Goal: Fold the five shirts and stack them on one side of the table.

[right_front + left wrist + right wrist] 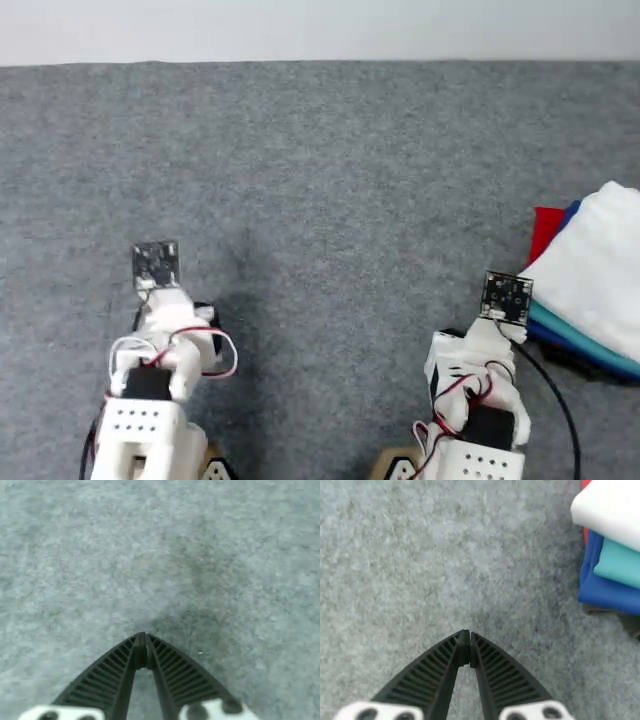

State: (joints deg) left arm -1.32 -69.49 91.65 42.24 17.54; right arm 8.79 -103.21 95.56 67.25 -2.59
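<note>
Folded shirts point(590, 275), white over teal, blue and red, lie stacked on the grey desk point(350, 150). The right gripper point(467, 640) hangs near the shirts with fingers closed on nothing. The left gripper point(144, 642), well apart from them, is likewise closed.

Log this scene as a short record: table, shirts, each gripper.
table: grey cover
shirt stack: folded, at the table's right edge; white on top, teal, blue and red edges showing beneath
left gripper: shut, holding nothing, over bare cover
right gripper: shut, holding nothing, beside the shirt stack, not touching it
</note>
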